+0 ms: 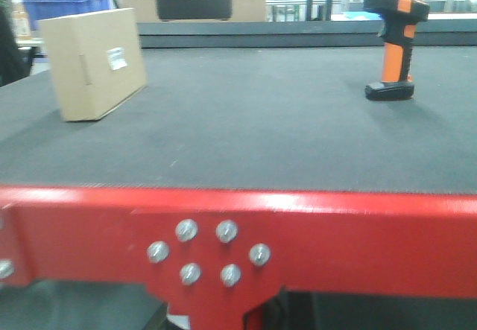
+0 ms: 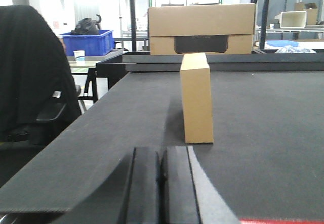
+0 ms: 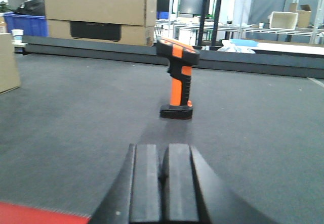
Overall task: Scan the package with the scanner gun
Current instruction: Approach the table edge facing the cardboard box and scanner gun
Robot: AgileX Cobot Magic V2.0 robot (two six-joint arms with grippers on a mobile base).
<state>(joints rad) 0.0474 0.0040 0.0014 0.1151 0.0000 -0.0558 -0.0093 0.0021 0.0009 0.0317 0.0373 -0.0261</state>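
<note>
Pistol-shaped black-and-orange scanner gun [image 3: 177, 80], upright on its foot on the dark desk [image 3: 76, 113], dead ahead of the clenched, empty right hand [image 3: 163, 183], the nearer one; plain tan cardboard package [image 2: 196, 100] stands ahead of the clenched, empty left hand [image 2: 161, 183].

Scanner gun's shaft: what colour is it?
Orange; the scanner gun shows best in the right wrist view.

A dark grey table top [image 1: 246, 144] has a red metal front edge [image 1: 358, 226] fixed with a cluster of bolts [image 1: 186, 230]. Beyond its far rim stands a cardboard box printed with a black rectangle [image 2: 201, 29]. Off the table's left side are a blue crate [image 2: 86, 42], a paper cup [image 2: 79, 55] and a chair draped in black cloth [image 2: 30, 72]. Bright white light washes out the far end of the room
</note>
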